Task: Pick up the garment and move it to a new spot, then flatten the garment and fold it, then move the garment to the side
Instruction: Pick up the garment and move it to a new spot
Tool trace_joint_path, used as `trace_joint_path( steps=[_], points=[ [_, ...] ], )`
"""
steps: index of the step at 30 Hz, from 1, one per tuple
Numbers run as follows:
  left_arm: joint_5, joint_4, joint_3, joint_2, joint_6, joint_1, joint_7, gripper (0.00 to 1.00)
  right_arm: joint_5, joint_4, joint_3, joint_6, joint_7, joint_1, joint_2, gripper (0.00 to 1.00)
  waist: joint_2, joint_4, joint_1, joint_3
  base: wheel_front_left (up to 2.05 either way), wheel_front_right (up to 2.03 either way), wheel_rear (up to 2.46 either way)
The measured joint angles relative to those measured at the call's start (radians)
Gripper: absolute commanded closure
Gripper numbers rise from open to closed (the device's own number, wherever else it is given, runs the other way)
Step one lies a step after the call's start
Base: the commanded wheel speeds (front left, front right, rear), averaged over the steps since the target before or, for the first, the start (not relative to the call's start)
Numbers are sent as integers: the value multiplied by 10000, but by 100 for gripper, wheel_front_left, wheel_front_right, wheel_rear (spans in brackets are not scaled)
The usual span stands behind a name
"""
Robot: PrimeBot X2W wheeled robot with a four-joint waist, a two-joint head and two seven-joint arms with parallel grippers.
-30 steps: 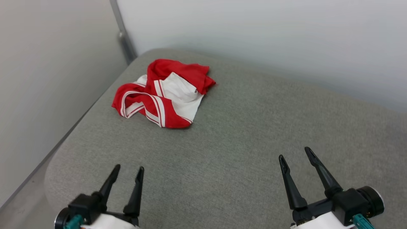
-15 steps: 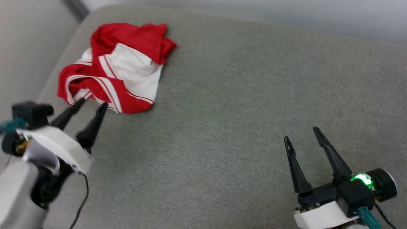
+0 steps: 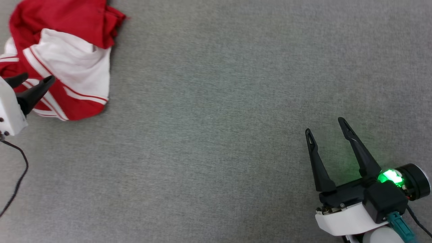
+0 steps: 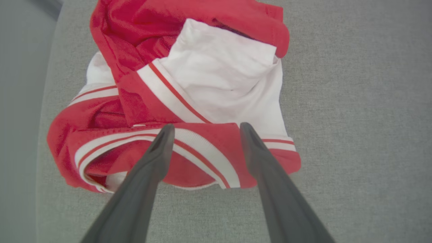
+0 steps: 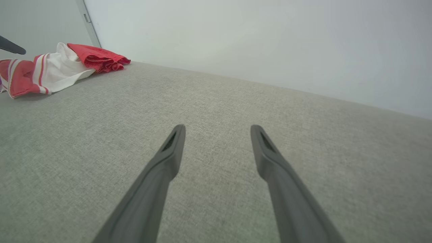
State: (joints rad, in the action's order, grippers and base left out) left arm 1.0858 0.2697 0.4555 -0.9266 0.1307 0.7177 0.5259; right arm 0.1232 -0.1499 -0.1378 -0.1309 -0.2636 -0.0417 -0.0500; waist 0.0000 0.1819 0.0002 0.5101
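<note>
The garment (image 3: 67, 57) lies crumpled in a heap at the far left of the grey cushion, red folds over a white sleeve with red-white striped trim; its chest lettering is hidden. My left gripper (image 3: 35, 80) is open and hovers over the heap's near edge. In the left wrist view the garment (image 4: 216, 74) spreads below that gripper (image 4: 206, 127), whose tips straddle the striped trim without holding any cloth. My right gripper (image 3: 324, 126) is open and holds nothing, low over bare cushion at the near right. The right wrist view has this gripper (image 5: 217, 128) far from the garment (image 5: 50, 71).
The grey cushioned surface (image 3: 216, 135) stretches wide between the two arms. A pale wall (image 5: 253, 44) rises behind it, with a metal post (image 5: 88, 22) at the corner. The cushion's left edge (image 4: 44, 111) runs close beside the garment. A black cable (image 3: 17, 175) hangs from the left arm.
The head camera has tilted down and closer, shifting the whole picture. My left gripper has reached forward from the near edge to over the garment's striped edge. The right gripper has stayed open and moved lower.
</note>
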Motion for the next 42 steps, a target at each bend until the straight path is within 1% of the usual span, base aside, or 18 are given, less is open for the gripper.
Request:
trace_joint_path(
  steps=[3,7,14,15,16,18,23,25,27,28,33,38,40,42],
  points=[
    [349,265,280,-150,0,340,437,0,-280,-31,63,0,0,-43,0,0,0,-218,0,346,0,0,0],
    [648,769,775,-142,0,580,993,0,-360,-144,142,0,0,-134,-2,0,0,-464,0,747,0,0,0],
    [727,1463,1476,-117,4,1144,1081,0,-357,-282,286,0,0,-226,0,0,0,-752,-2,1166,0,0,0],
    [805,1526,1557,-107,2,1208,1110,7,-355,-295,301,0,0,-232,0,0,0,-765,-3,1186,0,0,0],
    [918,1555,1620,-90,2,1253,1118,100,-355,-297,316,0,0,-243,0,0,0,-763,-2,1189,0,0,0],
    [1062,1597,1772,-77,-29,1301,970,100,-347,-293,351,0,0,-258,0,0,0,-748,-2,1159,0,0,0],
    [1080,1615,2263,-61,-63,1301,136,100,-364,-190,447,0,0,-267,-2,0,0,-676,-1,835,0,0,0],
    [1212,1438,2433,-67,-61,1226,-322,100,-430,-86,407,0,0,-278,0,0,0,-650,-1,607,0,0,0],
    [1383,1208,2479,-23,-13,1078,-1037,100,-537,8,360,0,0,-296,-2,0,0,-635,-1,337,0,0,0],
    [1436,1129,2500,-71,-13,1020,-1335,100,-581,61,339,0,0,-301,-2,0,0,-633,-1,184,0,0,0],
    [1202,750,2706,-683,-13,748,-2890,100,-876,330,372,0,0,-285,-2,0,0,-662,-1,-675,0,0,0],
    [857,311,2880,-1014,-13,628,-4090,100,-1143,608,393,0,0,-104,-2,0,0,-726,-2,-1660,0,0,0],
    [550,-88,3020,-1162,-13,638,-4491,100,-1225,688,430,0,0,-17,-2,0,0,-750,-2,-2067,0,0,0],
    [249,-263,2966,-1135,2,747,-5043,100,-1267,738,454,0,0,60,-2,0,0,-773,-3,-2446,0,0,0]
  ],
)
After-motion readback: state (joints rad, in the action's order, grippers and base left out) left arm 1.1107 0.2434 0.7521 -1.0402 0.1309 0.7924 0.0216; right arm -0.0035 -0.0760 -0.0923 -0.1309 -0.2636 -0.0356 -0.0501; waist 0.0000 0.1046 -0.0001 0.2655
